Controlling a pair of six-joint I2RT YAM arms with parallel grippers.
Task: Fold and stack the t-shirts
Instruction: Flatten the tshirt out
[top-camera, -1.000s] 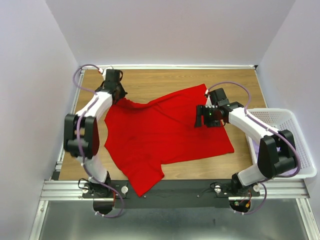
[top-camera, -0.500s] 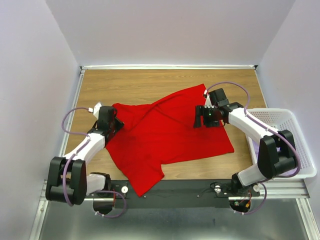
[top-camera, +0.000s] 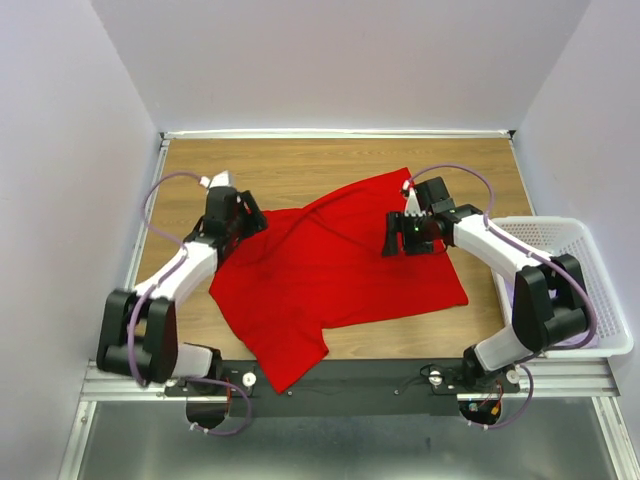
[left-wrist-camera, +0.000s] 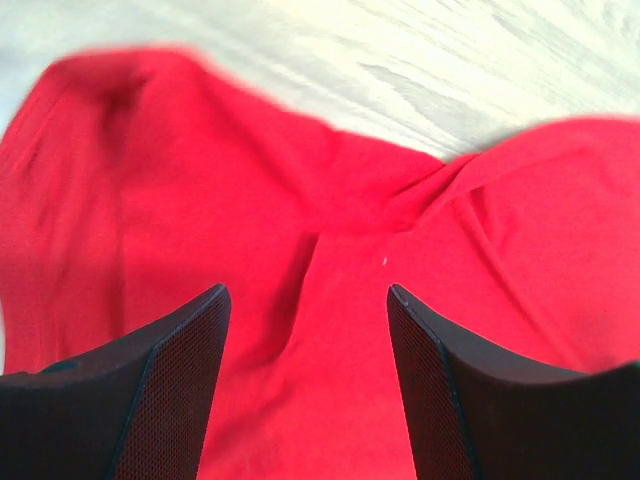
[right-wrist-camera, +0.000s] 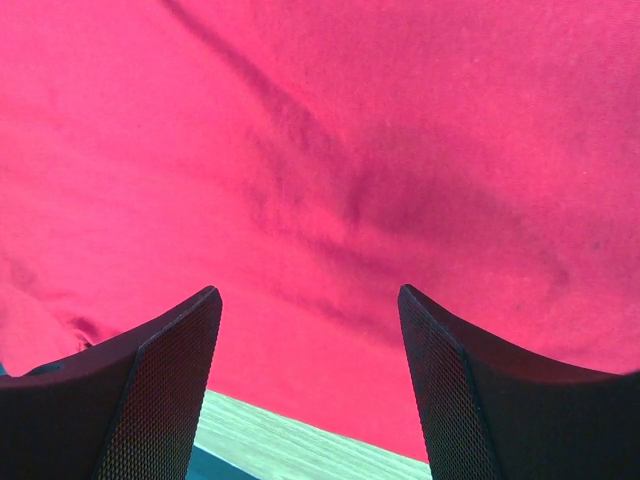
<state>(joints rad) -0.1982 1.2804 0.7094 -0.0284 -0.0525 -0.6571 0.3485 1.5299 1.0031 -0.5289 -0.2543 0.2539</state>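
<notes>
The left fingers (left-wrist-camera: 165, 400) stand apart with nothing between them, poised over the far-left corner of the red t-shirt (top-camera: 330, 270), where the cloth is rucked into a ridge and a scooped edge shows pale table (top-camera: 300, 165) beyond it. The risk here is a bad bite. If they close on that ridge they could take two layers at once or only the crest of a wrinkle, and a pull would then twist the shirt instead of flattening it.

The shirt lies rumpled across the middle of the table, between the two arms. One near corner hangs past the table edge onto the dark rail. A tug from either side might drag that corner further off, or it could catch there.

The right fingers (right-wrist-camera: 150, 390) are also spread wide and empty, low over the shirt's right part near its edge. With neither side holding, one arm pulling alone would slide the whole shirt.

The white basket (top-camera: 590, 290) sits close to the right arm's elbow. It seems to hold pale cloth, though that is hard to make out. A wide swing might knock it.
</notes>
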